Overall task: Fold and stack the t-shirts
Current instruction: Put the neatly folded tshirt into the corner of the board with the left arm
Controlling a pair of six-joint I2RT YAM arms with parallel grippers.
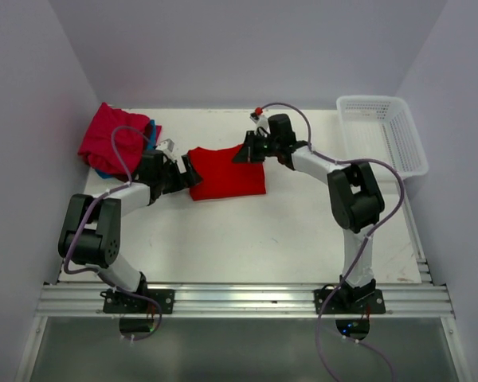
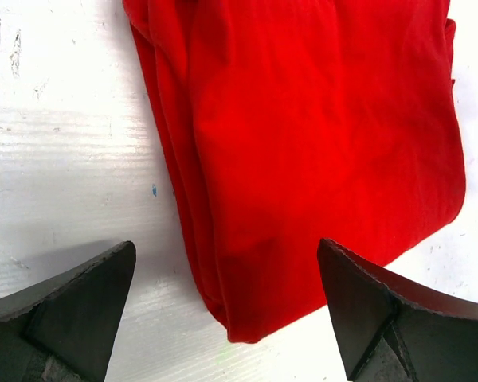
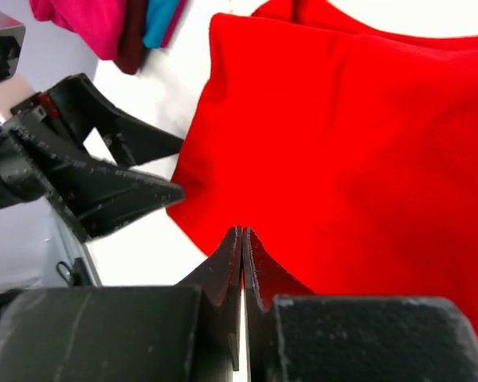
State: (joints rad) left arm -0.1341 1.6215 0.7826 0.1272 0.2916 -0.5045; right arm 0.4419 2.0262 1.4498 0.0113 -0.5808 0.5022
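Observation:
A bright red t-shirt [image 1: 227, 173] [image 2: 303, 143] [image 3: 366, 143] lies folded into a rough rectangle in the middle of the table. My left gripper [image 1: 190, 171] [image 2: 227, 251] stands open at the shirt's left edge, its fingers straddling a folded corner without touching it. My right gripper [image 1: 243, 153] [image 3: 242, 231] is shut over the shirt's far right corner, and no cloth shows between its fingertips. A crimson-pink t-shirt [image 1: 111, 137] [image 3: 88, 24] lies bunched at the back left on top of a teal-blue t-shirt [image 1: 154, 131] [image 3: 161, 20], of which only an edge shows.
A white plastic mesh basket [image 1: 382, 131] stands at the table's back right corner. The left gripper [image 3: 182, 168] also shows in the right wrist view, close to the shirt's corner. White walls close in the table at the back and sides.

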